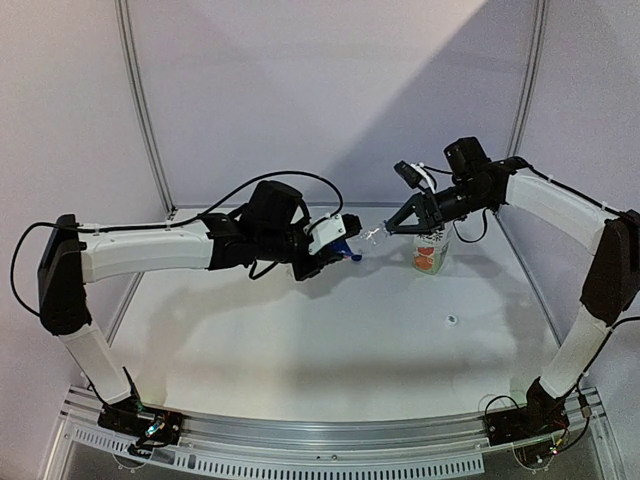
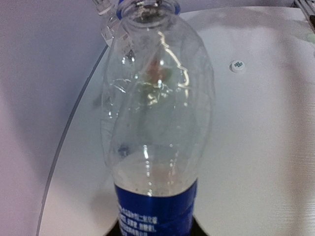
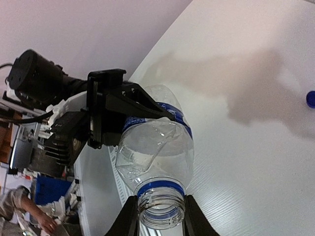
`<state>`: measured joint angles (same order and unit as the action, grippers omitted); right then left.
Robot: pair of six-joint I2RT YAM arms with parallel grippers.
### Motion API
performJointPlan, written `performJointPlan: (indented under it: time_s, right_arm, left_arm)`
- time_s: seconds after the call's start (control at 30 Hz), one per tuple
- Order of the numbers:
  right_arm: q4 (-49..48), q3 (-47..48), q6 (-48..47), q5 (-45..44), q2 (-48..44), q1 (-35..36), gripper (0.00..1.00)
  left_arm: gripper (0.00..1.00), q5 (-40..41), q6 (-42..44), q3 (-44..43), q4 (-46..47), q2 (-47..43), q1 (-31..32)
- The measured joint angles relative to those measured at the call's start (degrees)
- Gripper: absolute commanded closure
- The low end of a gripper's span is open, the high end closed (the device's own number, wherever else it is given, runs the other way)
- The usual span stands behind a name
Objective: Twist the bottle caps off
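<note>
overhead, the left end effector [image 1: 336, 248] was clamped on the blue label of the pepsi bottle [image 1: 350, 252]. it held the bottle off the bench [image 1: 300, 340], lying nearly level, with the neck pointing toward the right arm. the right end effector [image 1: 384, 232] met that neck with its fingers drawn in close. just beside it the wider bottle [image 1: 430, 254] with the green-white-orange label stood upright on the bench, its top hidden by the right arm. the white cap [image 1: 451, 320] lay alone on the bench, nearer the arm bases and apart from both bottles.

from the left wrist, the clear pepsi bottle filled the view, label end nearest the camera and mouth open at the top edge. the white cap sat on the bench off to the right.

from the right wrist, the two fingers [image 3: 126, 221] pressed on either side of the bottle's uncapped threaded neck. the left end effector gripped the label band. the blue cap [image 3: 310, 98] lay on the bench at the right edge, well apart from the bottle.
</note>
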<state>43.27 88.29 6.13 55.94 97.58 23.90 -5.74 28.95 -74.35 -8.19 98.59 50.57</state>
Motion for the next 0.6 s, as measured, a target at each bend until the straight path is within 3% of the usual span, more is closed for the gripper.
performJointPlan:
  time_s: [0.1, 0.17, 0.6]
  right_arm:
    - [-0.15, 0.0, 0.2, 0.22, 0.0, -0.17, 0.84]
    - [0.26, 0.04, -0.31, -0.33, 0.0, -0.17, 0.89]
    - [13.73, 11.67, -20.04, -18.25, -0.02, -0.02, 0.95]
  left_arm:
    - [0.35, -0.2, 0.46, -0.17, -0.09, 0.13, -0.02]
    - [0.26, 0.11, 0.07, -0.2, -0.11, 0.17, -0.02]
    - [0.01, -0.15, 2.19, 2.56, -0.5, -1.49, -1.22]
